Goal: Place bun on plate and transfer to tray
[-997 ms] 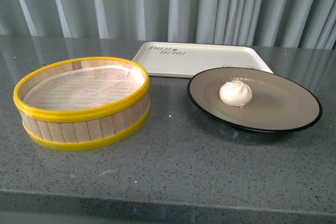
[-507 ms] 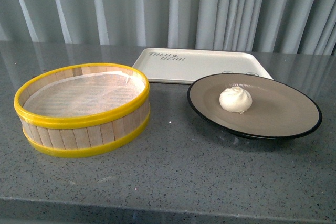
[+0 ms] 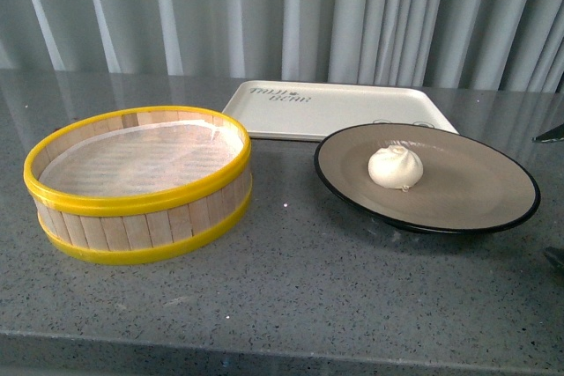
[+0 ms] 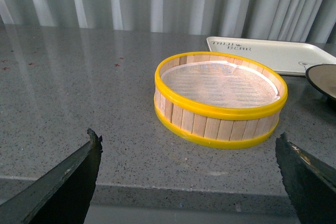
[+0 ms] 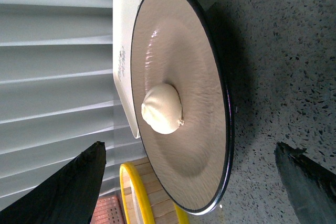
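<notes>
The cream-white bun (image 3: 396, 167) sits upright near the middle of the beige, black-rimmed plate (image 3: 480, 182), which rests on the grey counter. Behind it lies the white tray (image 3: 344, 105), with nothing on it. My right gripper (image 5: 190, 150) is open, facing the plate's edge from the right, its dark fingers (image 5: 79, 182) spread wider than the near rim. The bun (image 5: 161, 108) and plate (image 5: 178, 51) fill that view. Only its fingertips (image 3: 550, 135) show at the front view's right edge. My left gripper (image 4: 189, 179) is open over the counter's front edge, holding nothing.
A round wooden steamer basket (image 3: 141, 184) with yellow rims stands left of the plate, lined with white cloth. It also lies ahead of the left gripper as the basket (image 4: 220, 98). Grey curtains hang behind the counter.
The right gripper's fingertips have come into the front view at the right edge. The front view shifted slightly a second ago. Bun, plate and tray have not moved.
</notes>
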`<state>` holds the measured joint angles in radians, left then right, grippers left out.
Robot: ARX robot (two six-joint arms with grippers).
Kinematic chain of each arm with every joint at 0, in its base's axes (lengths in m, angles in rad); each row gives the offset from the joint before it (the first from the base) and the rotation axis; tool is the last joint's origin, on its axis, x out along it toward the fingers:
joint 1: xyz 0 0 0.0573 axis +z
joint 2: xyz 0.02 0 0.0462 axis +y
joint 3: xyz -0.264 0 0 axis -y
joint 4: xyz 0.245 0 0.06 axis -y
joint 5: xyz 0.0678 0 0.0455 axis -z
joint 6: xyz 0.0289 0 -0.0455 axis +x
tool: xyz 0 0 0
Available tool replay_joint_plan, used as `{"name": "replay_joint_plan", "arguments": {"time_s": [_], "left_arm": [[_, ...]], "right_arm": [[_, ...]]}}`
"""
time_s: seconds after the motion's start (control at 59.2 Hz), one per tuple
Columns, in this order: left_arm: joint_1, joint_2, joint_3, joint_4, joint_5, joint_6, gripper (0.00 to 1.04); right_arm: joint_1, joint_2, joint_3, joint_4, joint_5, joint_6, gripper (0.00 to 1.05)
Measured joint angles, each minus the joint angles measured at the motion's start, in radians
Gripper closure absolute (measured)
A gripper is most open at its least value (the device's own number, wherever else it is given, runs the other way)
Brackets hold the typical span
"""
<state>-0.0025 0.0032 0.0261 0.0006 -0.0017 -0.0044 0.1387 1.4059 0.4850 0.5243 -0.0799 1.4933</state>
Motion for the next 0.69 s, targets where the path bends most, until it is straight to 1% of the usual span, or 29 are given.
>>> {"name": "replay_joint_plan", "arguments": {"time_s": [0.152,0.321,0.693], "left_arm": [[0.0,0.0,0.0,0.0,0.0,0.0,0.07],[0.0,0.0,0.0,0.0,0.0,0.0,0.07],[0.0,0.0,0.0,0.0,0.0,0.0,0.07]], "right_arm": [[0.014,0.066,0.033,0.013,-0.005,0.01,0.08],[0.021,0.138,0.064,0.064,-0.021,0.014,0.08],[0.02,0.247,0.143,0.069,-0.046,0.013,0.08]]}}
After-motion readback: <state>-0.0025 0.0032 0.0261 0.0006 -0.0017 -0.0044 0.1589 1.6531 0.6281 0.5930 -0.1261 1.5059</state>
